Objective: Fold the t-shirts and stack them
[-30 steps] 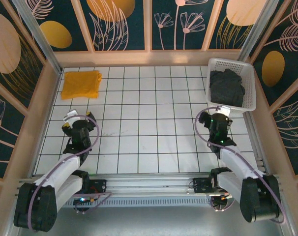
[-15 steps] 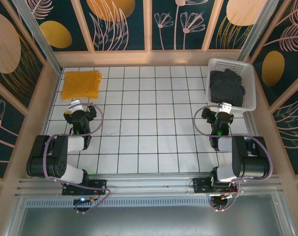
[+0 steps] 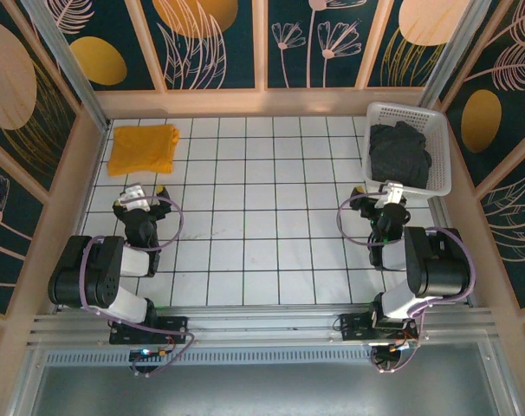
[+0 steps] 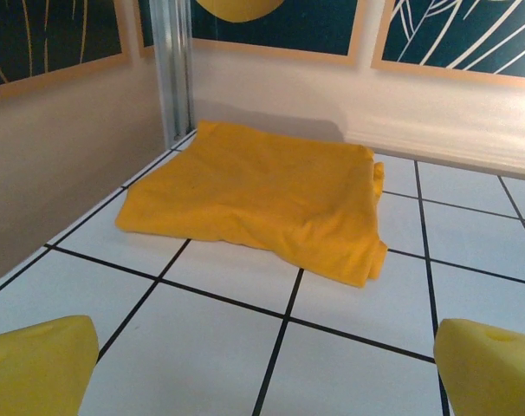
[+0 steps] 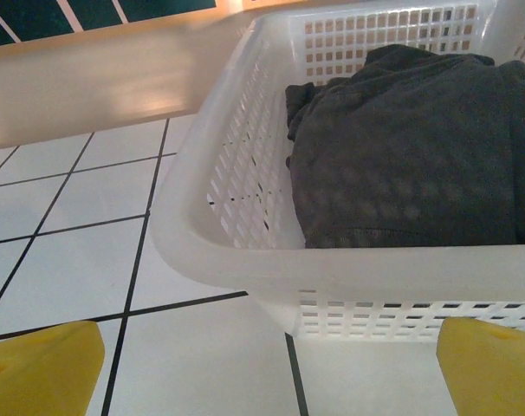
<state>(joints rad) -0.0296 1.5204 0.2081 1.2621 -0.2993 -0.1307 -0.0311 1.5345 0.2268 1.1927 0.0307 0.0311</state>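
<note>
The mustard t-shirt (image 3: 143, 148) lies folded flat in the far left corner of the tiled floor; the left wrist view has it (image 4: 262, 195) a tile or so ahead. My left gripper (image 3: 141, 196) sits low just in front of it, open, its yellow pads (image 4: 46, 364) wide apart over bare tile with nothing between them. The dark charcoal t-shirt (image 3: 399, 154) is bunched inside the white mesh basket (image 3: 407, 110) at the far right. My right gripper (image 3: 386, 192) is open at the basket's near edge, and the shirt (image 5: 418, 147) shows above the rim (image 5: 245, 260).
Wooden walls with dark leaf panels close in the floor on three sides. A metal post (image 4: 171, 65) stands in the corner behind the mustard shirt. White tiles (image 3: 262, 199) stretch between the two arms.
Both arms have moved forward at the elbows, while the grippers edged slightly toward the far wall. Both grippers stayed open. The shirts and basket have not moved.
</note>
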